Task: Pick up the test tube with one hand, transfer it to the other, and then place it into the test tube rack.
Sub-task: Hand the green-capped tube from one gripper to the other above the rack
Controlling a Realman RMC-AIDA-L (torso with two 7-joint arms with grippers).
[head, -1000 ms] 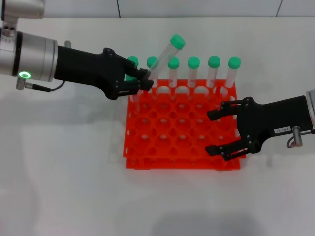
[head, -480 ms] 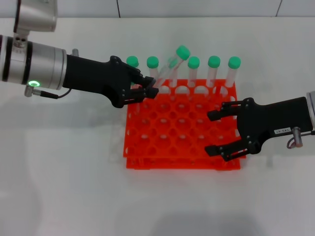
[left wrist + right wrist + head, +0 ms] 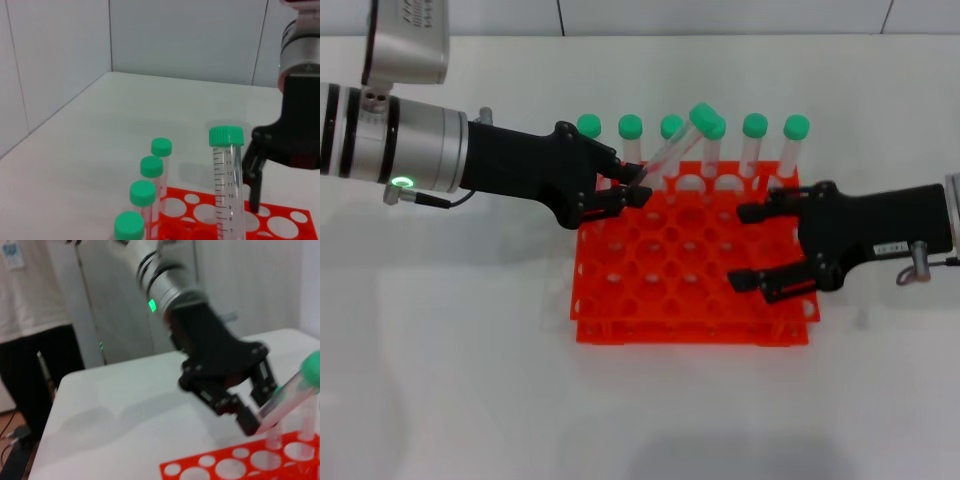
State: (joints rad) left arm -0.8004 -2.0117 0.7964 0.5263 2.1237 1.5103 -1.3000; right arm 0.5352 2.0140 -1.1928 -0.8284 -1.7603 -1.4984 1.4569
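Hiding the test tube (image 3: 678,143) base: clamping left gripper (image 3: 632,186); right gripper (image 3: 752,247) spread.

A plain white surface (image 3: 470,380) fills most of the head view. Behind it stands a pale grey panelled wall (image 3: 190,35), its panels split by thin dark vertical seams; a second panel meets it at a corner beside the surface's edge. In the right wrist view a person (image 3: 35,315) stands off to the side of the surface, in a white top and dark trousers, head out of view. A dark cable (image 3: 15,437) lies on the floor near that person's feet.
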